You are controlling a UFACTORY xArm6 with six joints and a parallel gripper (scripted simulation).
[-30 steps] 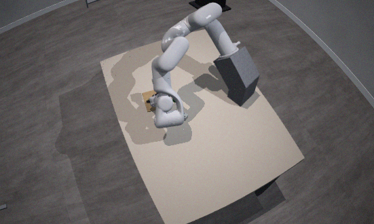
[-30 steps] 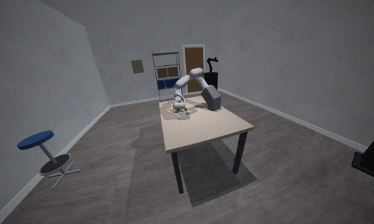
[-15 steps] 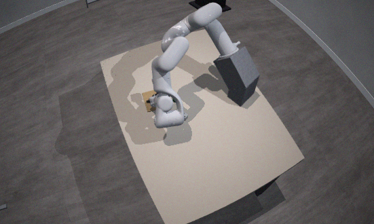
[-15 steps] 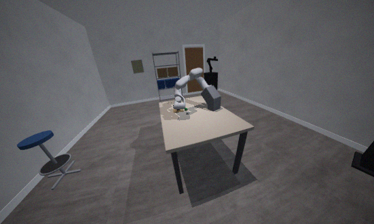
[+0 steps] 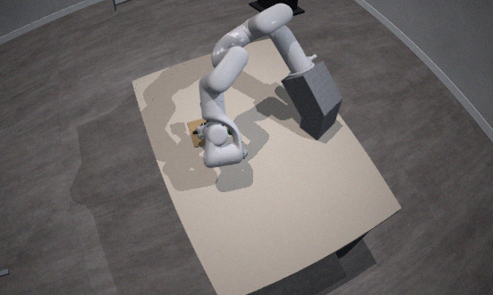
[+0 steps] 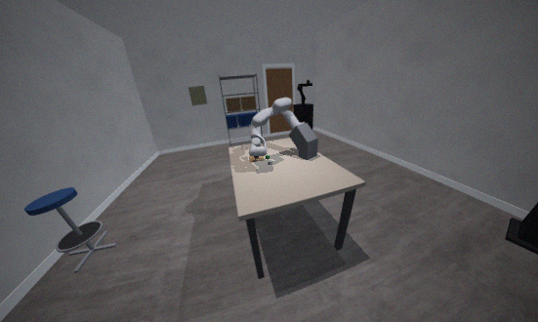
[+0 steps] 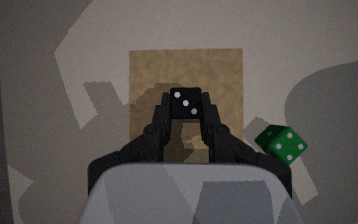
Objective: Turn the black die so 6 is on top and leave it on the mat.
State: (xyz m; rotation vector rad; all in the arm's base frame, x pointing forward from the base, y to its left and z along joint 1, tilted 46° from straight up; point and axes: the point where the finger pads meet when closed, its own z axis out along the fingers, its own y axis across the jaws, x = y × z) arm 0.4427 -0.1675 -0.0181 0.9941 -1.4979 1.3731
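I have the black die [image 7: 185, 103] pinched between the gripper [image 7: 186, 111] fingers, directly under the wrist over the mat [image 7: 146, 70], its three-pip face towards my camera. The fingers press its left and right sides, so I judge any roll towards 6 pivots about that side-to-side line.

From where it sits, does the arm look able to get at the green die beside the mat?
Probably yes, but not right now: the end effector is shut on the black die over the tan square mat. The green die lies unobstructed beside the mat.
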